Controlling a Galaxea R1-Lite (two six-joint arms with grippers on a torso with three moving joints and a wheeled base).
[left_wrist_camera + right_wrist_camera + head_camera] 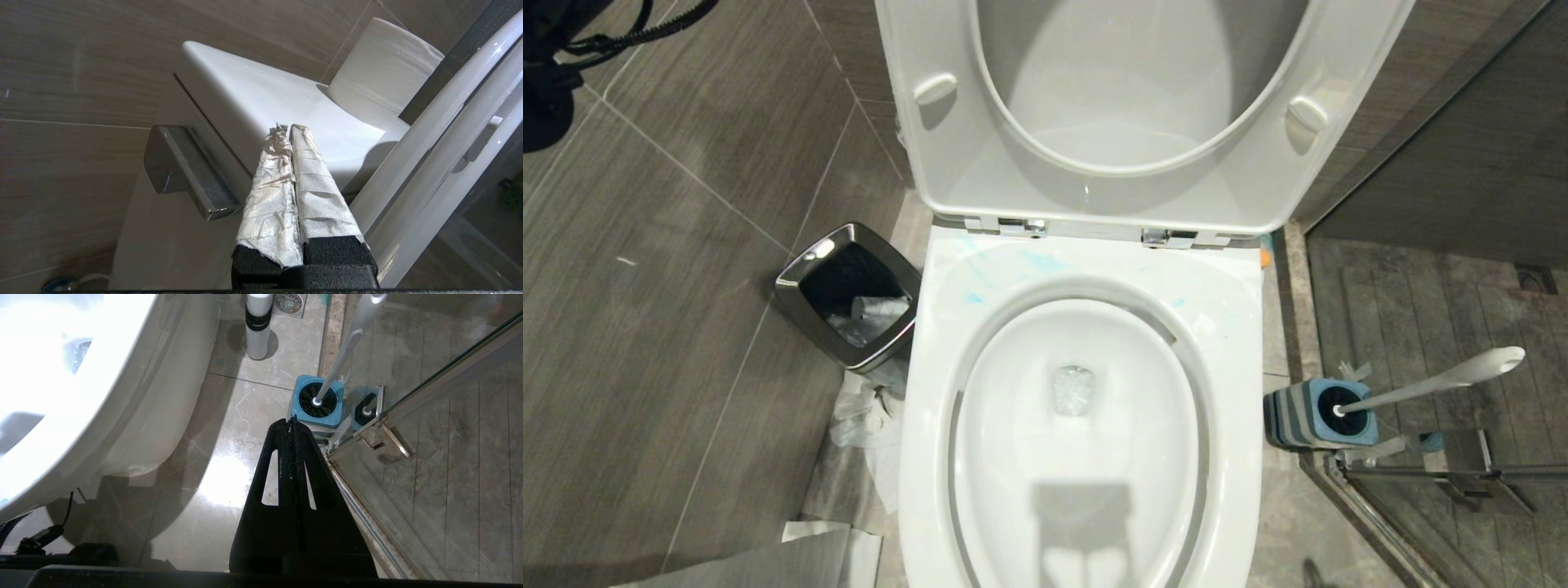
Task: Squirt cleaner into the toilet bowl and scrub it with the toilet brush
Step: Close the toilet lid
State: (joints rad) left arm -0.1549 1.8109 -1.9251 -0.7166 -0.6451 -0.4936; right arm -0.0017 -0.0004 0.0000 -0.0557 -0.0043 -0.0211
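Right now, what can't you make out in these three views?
- Toilet brush: bristle head sunk in its blue holder in the head and right wrist views.
- Both claws: outside the head view; the left claw shows only in the left wrist view, the right claw only in the right.
- Toilet bowl: front rim cut off by the head view's bottom edge.
- Cleaner: only smears; no bottle identifiable.

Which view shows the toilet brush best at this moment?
The head view: the toilet brush shows whole, head in its blue holder, handle leaning away from the bowl. The right wrist view looks down on the bristles but crops the handle's end. The left wrist view misses it.
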